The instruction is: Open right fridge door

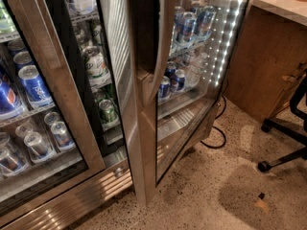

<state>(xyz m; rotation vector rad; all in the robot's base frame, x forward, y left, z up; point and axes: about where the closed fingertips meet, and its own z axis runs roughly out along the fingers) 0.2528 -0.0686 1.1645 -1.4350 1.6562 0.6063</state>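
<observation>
Pincer lies outside view, state untellable; right fridge door [145, 150] stands ajar over speckled floor [216, 195] beside a wooden counter [268, 56].

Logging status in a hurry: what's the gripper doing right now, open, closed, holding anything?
Gripper: not in the camera view, so its state cannot be told. The right door stands partly open.

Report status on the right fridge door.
Pincer not in view. Right fridge door ajar, handle edge swung out. Office chair off right, clear of door.

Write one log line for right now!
right fridge door: open, swung outward | handle: nothing gripping it | gripper: out of view
</observation>
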